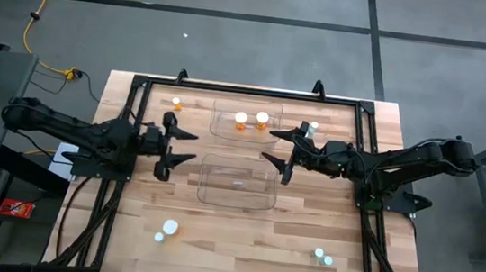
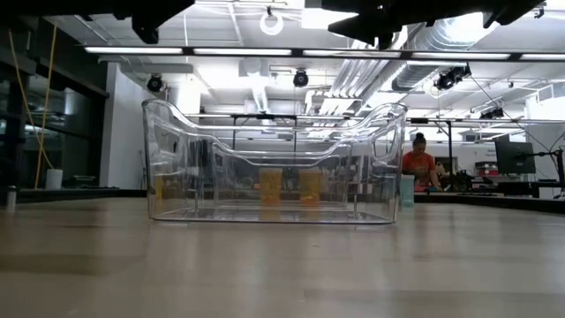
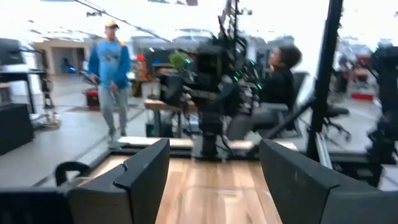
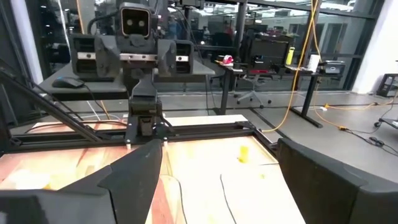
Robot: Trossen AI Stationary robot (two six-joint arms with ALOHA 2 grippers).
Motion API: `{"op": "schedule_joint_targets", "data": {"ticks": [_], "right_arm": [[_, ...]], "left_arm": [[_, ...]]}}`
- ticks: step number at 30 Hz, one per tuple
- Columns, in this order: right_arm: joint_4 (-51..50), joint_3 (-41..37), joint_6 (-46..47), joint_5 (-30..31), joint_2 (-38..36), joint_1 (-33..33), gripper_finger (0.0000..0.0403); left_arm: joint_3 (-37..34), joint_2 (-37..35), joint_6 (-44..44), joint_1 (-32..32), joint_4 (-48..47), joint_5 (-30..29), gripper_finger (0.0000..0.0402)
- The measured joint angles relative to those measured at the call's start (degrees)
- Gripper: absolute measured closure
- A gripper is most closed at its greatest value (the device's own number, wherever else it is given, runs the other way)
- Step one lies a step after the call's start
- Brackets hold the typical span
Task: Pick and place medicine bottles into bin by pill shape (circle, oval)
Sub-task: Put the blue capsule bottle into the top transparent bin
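Note:
Two orange bottles with white caps stand in the far clear bin. The near clear bin holds nothing. Another orange bottle stands on the table at the far left and also shows in the right wrist view. A pale teal bottle stands just beyond my right gripper. Pale bottles stand near the front edge, at the left and at the right. My left gripper is open and empty, left of the bins. My right gripper is open and empty, above the bins' right ends.
A black frame runs along the table's edges. The two arms face each other across the bins. In the low view the near bin fills the middle, with the orange bottles behind it. People are in the room beyond.

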Motion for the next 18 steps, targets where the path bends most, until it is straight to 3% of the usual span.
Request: {"op": "schedule_joint_targets", "data": {"ticks": [7, 11, 13, 15, 18], "right_arm": [[-0.60, 0.00, 0.58, 4.77, 0.00, 0.01, 0.0092], [-9.50, 0.00, 8.31, 24.48, -0.02, -0.90, 0.0092], [-17.60, 0.26, 14.17, 30.53, -0.04, -2.85, 0.0092], [-28.61, 1.70, 22.50, 28.81, -0.02, -6.31, 0.0092], [-41.75, 2.95, 35.07, 20.16, 0.63, -12.74, 0.0092]], "left_arm": [[-0.32, -2.27, -0.14, 0.02, 0.10, -1.04, 0.0163], [-0.32, -2.27, -0.18, 0.02, 0.07, -3.59, 0.0163], [-0.32, -2.16, -0.18, 0.02, 0.07, -5.17, 0.0163], [-0.32, -2.16, -0.18, 0.02, -0.04, -5.96, 0.0163], [-0.32, -2.15, -0.18, 0.02, -0.04, -6.21, 0.0163]]}}
